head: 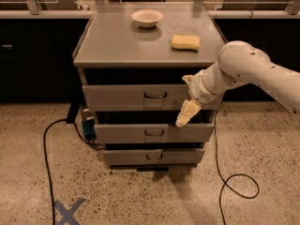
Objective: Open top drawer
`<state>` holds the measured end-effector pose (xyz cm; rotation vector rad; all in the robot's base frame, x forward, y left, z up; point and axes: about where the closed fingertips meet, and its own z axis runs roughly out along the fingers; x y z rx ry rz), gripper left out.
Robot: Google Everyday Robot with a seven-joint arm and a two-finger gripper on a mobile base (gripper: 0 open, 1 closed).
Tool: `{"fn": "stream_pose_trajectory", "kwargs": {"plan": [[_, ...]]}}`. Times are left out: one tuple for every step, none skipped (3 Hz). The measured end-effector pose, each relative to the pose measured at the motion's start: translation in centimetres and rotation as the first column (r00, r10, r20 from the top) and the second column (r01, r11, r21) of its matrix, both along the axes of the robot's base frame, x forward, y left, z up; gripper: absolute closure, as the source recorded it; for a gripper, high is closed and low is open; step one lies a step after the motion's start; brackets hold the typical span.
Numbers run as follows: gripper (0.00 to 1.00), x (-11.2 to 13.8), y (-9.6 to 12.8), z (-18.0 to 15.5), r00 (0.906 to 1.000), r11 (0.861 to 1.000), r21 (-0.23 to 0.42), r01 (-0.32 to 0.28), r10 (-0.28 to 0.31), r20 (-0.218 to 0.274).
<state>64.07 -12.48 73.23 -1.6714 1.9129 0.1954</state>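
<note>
Top drawer [126, 98]: the widest of three grey drawer fronts, set directly beneath the near edge of the counter [117, 46], with a dark gap between its upper rim and the counter slab. Its small dark wire handle [155, 95] sits at the centre of the front, with nothing touching it. Gripper [180, 122]: cream-coloured, carried on the white arm [243, 67] that enters from the right; it hangs in front of the right part of the top drawer front, to the right of the handle, pointing down and to the left, with its tip over the dark gap above the middle drawer [140, 134]. The jaws read as two separate fingers, and are wide open and holding nothing. Bottom drawer [136, 157]: narrowest, lowest. White bowl [147, 18]: near the counter's far edge. Yellow sponge [185, 42]: toward the right edge. Black cables [46, 163] trail over the speckled floor [140, 196], which carries a blue tape cross [68, 212].
</note>
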Motion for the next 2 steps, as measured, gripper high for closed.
{"fn": "stream_pose_trajectory", "kwargs": {"plan": [[0.0,2.0,2.2,-1.9,0.9993,0.999,0.003,-0.036,0.036,-0.006],[0.0,4.1,2.9,-4.0,0.9984,0.999,-0.004,-0.05,0.05,-0.028]]}}
